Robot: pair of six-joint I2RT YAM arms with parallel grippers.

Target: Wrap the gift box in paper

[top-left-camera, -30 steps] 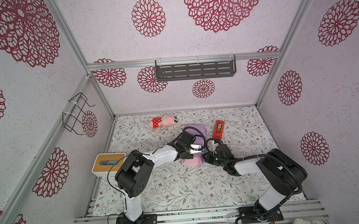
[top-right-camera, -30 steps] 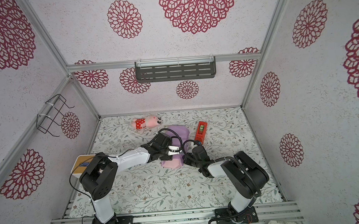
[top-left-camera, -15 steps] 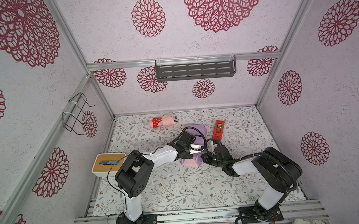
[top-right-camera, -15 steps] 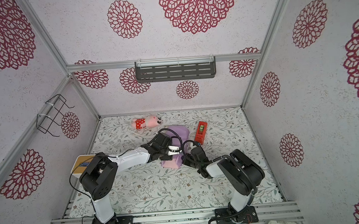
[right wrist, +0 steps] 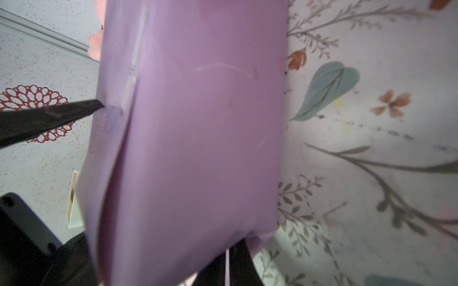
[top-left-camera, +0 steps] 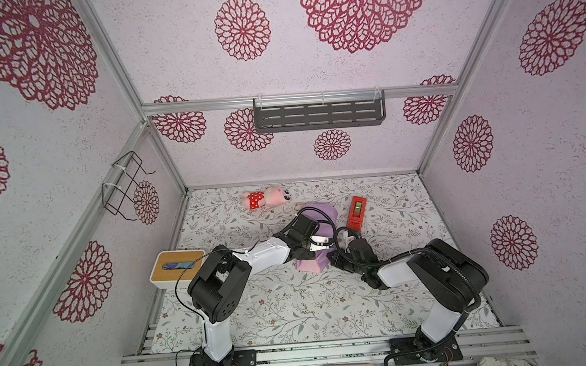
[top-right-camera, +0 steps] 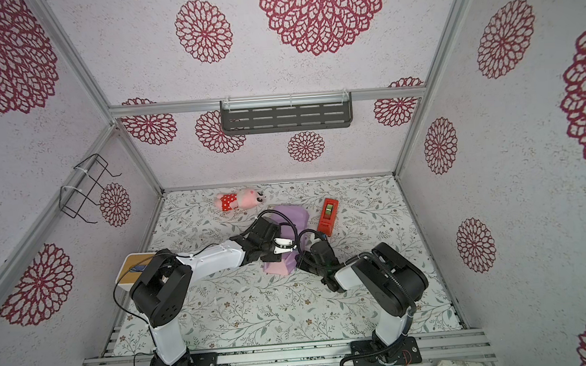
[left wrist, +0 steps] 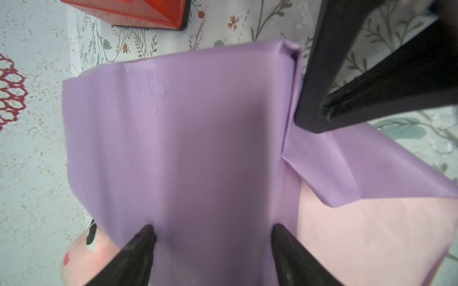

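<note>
The left end effector [left wrist: 212, 229] stands wide, its two fingertips [left wrist: 145, 237] denting the lilac paper [left wrist: 186, 123] on opposite sides. It appears to clamp the parcel across its width through the sheet. The right end effector [left wrist: 317, 121] is closed tight at a corner fold on the parcel's side. The right wrist view shows a lilac sliver between its fingers, so it probably pinches a paper edge, though that is hard to confirm.

The gift box itself is hidden under the paper. Only its square shape shows, with the paper drawn over it and a loose flap showing the pale pink face at the open end. In both top views the parcel lies on the worktop [top-left-camera: 293, 307] between the two arms. The red tape dispenser [top-left-camera: 356, 212] is just beside it and a soft toy [top-left-camera: 268, 197] is near, behind it.

The paper looks thin, light and glossy, so it is likely to slip, crease or tear under a sharp pull. It is best taken by a free edge close to a fold. The box should be stiff and light, and is best held by two opposite flat sides with modest pressure.
</note>
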